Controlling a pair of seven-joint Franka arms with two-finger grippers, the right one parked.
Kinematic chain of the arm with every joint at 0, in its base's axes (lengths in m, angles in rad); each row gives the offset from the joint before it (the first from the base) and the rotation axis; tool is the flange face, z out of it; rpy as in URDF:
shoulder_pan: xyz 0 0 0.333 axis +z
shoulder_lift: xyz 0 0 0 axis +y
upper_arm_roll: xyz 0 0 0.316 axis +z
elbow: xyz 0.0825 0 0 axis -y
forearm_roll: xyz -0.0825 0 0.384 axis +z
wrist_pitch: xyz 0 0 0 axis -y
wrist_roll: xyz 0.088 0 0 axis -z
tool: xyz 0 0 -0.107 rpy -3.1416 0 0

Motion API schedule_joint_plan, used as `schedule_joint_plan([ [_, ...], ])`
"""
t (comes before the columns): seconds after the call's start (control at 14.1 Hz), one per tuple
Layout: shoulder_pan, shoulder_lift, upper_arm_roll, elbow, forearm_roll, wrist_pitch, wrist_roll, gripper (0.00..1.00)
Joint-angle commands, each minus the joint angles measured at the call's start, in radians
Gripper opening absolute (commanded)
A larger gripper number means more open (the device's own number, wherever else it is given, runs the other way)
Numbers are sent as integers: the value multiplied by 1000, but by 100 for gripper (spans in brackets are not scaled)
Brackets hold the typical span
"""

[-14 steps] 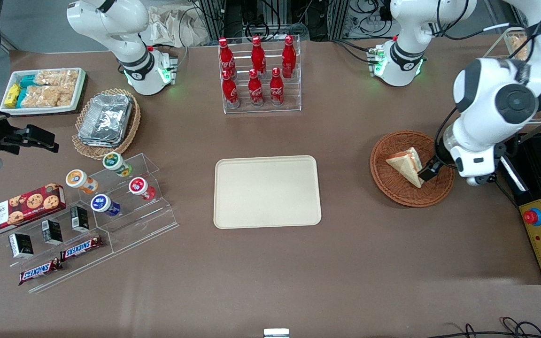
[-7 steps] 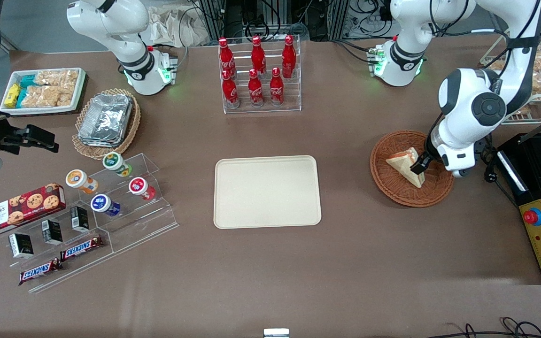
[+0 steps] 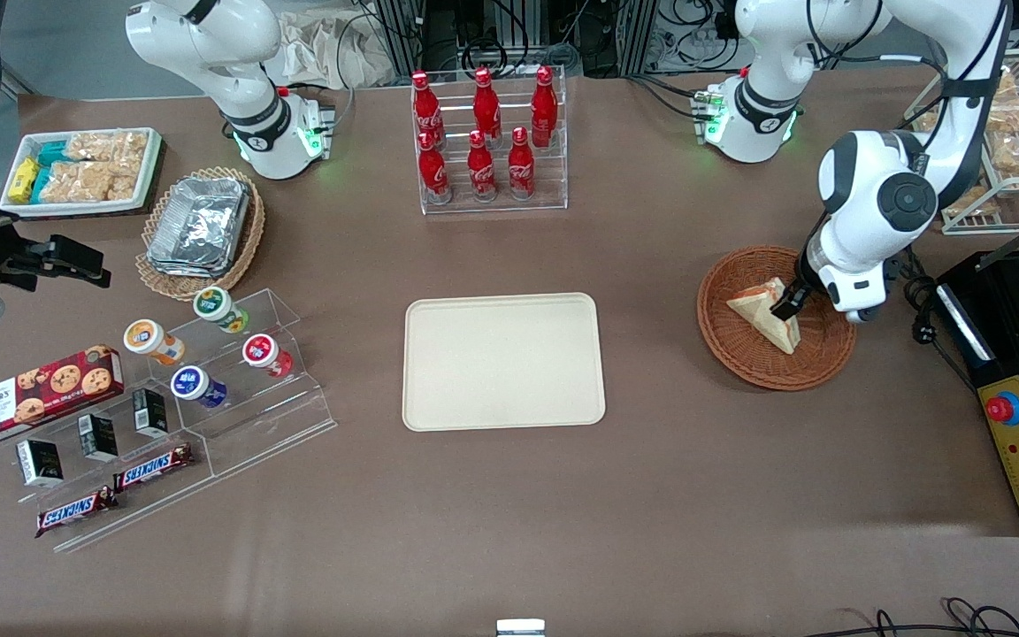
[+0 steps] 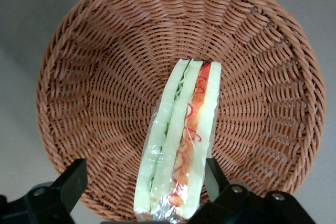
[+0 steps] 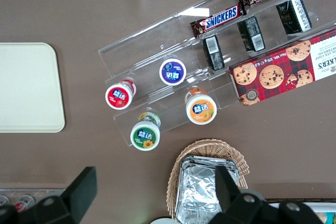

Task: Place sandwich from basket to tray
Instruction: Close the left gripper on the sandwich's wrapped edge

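I see the table from a high front camera facing down. My left wrist camera sits close above the basket [image 3: 775, 318] [image 4: 173, 66], gripper [image 4: 142, 195] astride the sandwich [image 4: 178, 145]; front shows it at three o'clock. Both share it.

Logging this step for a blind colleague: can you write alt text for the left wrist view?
The open gripper straddles the sandwich, which stands on edge in the round wicker basket, cut side showing orange-red and green filling. One finger stands clear of the bread; the other sits close against it.
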Motion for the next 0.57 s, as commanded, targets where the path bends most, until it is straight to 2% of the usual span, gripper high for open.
schedule_joint_plan([
  [0.0, 5, -25, -4, -63, -5, 98, -20, 100],
  [0.21, 3, -18, -6, -60, -7, 105, -23, 100],
  [0.5, 3, 43, -6, -65, -7, 200, -23, 100],
])
